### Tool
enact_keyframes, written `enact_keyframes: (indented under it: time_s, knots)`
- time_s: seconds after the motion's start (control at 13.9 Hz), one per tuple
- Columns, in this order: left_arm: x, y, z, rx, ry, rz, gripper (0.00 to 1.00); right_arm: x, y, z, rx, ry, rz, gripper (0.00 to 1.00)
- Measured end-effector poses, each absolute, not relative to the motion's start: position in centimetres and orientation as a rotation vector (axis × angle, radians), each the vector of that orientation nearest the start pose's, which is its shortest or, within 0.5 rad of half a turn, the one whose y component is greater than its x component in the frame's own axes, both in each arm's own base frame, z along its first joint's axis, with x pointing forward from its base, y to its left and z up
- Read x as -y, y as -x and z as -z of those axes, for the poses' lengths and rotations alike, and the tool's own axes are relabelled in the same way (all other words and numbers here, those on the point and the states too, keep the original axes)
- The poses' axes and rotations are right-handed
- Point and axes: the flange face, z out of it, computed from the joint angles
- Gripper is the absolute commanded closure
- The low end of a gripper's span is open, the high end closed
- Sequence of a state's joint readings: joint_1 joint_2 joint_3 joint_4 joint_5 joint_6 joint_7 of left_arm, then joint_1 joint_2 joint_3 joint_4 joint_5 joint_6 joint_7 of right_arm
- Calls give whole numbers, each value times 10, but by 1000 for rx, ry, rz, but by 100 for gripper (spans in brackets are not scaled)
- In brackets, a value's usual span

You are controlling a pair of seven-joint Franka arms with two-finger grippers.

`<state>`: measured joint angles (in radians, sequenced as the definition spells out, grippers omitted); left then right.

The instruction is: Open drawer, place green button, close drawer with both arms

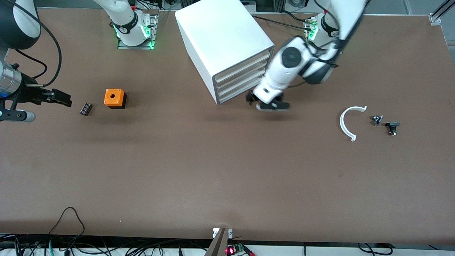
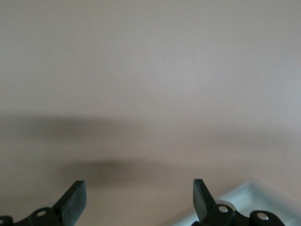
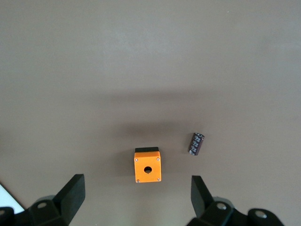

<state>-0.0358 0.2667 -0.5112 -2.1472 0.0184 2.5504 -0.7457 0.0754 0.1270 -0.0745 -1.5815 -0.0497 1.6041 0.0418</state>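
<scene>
The white cabinet [image 1: 220,39] stands at the robots' side of the table. Its lowest drawer [image 1: 239,95] is shut. My left gripper [image 1: 270,105] hangs open and empty well above the table, in front of the drawer at the corner toward the left arm's end. In the left wrist view the gripper [image 2: 139,190] has a white edge of the cabinet [image 2: 249,197] beside one finger. Two tiny dark parts [image 1: 392,127] [image 1: 376,120] lie toward the left arm's end. No green cap shows, so I cannot tell which is the button. My right gripper [image 1: 68,101] [image 3: 137,187] waits, open and empty.
An orange cube with a hole [image 1: 114,97] [image 3: 147,165] and a small dark cylinder [image 1: 86,108] [image 3: 197,143] lie toward the right arm's end, in front of the right gripper. A white curved strip [image 1: 346,122] lies beside the two dark parts.
</scene>
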Motion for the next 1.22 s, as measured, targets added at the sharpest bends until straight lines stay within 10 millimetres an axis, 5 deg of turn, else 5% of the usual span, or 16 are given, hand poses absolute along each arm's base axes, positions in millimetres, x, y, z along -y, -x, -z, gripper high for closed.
enact_keyframes:
  time_s: [0.14,0.22,0.43,0.65,0.79,1.01,1.22]
  knots:
    - [219,-548,-363,380,3277,288,0,4,-576,-550,-49,3195,-128,0]
    - [195,-553,-384,295,3247,297,0,4,-568,-550,-47,3193,-119,0]
    - [144,-551,-455,40,3159,201,0,9,-551,-550,8,3187,-135,0]
    - [79,-549,-541,-149,3111,120,0,12,-550,-552,38,3186,-131,0]
    - [40,-540,-580,-217,3098,87,0,12,-551,-556,37,3186,-118,0]
    - [29,-527,-607,-245,3096,17,0,12,-551,-561,36,3187,-101,0]
    - [37,-525,-606,-268,3094,-11,0,12,-552,-565,35,3188,-85,0]
